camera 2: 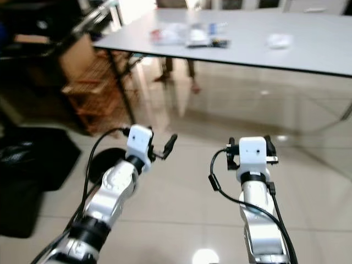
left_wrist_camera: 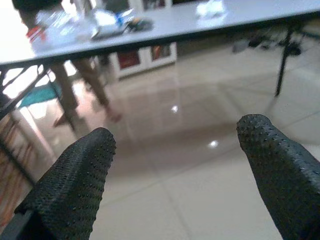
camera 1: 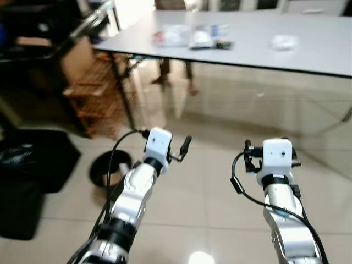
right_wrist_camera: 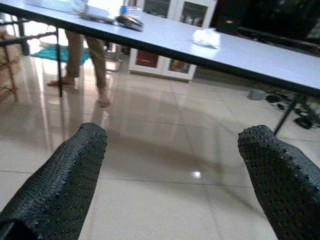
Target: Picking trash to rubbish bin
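Jaws apart on both grippers; grey table (camera 1: 308,52) ahead, glossy tile floor (camera 1: 209,181).

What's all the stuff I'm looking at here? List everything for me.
table: one, grey, ahead of the robot
crumpled tissue: one, white, on the table toward the right
clear plastic wrappers: a small heap, table's left end
dark small item: one, beside the wrappers
bin: one, black, round, on the floor at left
wooden rack: one, brown, left of the table
person's legs: two, behind the table
left end effector: black fingers, open
right end effector: black fingers, open
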